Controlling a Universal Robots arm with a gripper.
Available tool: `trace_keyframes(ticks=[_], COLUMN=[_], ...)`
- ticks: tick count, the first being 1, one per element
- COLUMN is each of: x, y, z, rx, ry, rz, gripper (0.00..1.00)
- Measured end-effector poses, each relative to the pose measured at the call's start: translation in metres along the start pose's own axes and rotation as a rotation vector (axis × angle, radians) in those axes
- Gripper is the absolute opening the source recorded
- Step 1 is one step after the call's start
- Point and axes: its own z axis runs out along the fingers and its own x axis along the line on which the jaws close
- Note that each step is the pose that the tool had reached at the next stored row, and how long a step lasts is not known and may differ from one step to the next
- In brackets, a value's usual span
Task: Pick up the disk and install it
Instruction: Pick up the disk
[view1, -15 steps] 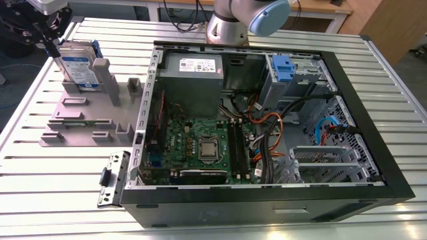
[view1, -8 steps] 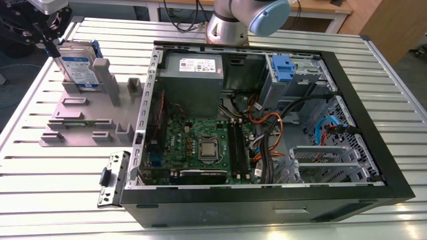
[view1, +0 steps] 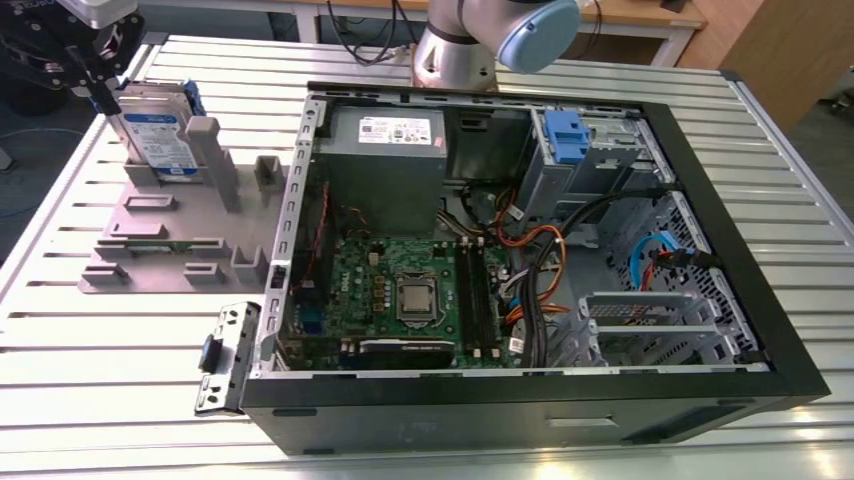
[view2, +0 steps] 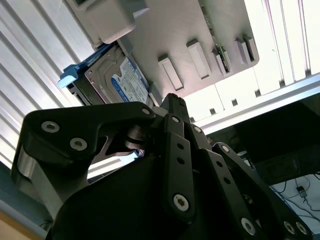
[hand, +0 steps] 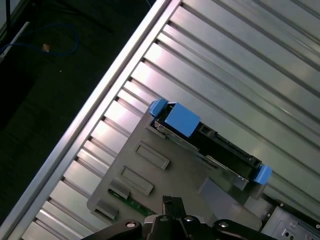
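Observation:
The disk (view1: 156, 135) stands upright on its edge in a slot of the grey fixture plate (view1: 150, 243), at the exterior view's left, outside the computer case. It is a silver-grey drive with a white-and-blue label (view2: 123, 83) in a blue plastic caddy (hand: 181, 120). My gripper (view1: 96, 90) hangs just above and slightly to the left of the disk's top edge. The gripper's black linkage (view2: 172, 102) fills the near part of both wrist views, with its tip (hand: 172, 202) over the plate beside the disk. Nothing is held.
The open computer case (view1: 694, 190) lies on the slatted metal table (view1: 107, 330), with a grey power supply (view1: 387, 150) and a second blue caddy (view1: 566, 135) in its drive bay. A loose metal bracket (view1: 224, 355) lies beside the case. The arm's base (view1: 461, 45) stands behind.

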Motion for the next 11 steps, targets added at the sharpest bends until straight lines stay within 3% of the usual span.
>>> trace_keyframes(ticks=[11], x=[0.0000], y=[0.0000], z=[0.0000], rx=[-0.0004], ry=[0.0007], rz=[-0.018], gripper=[0.10])
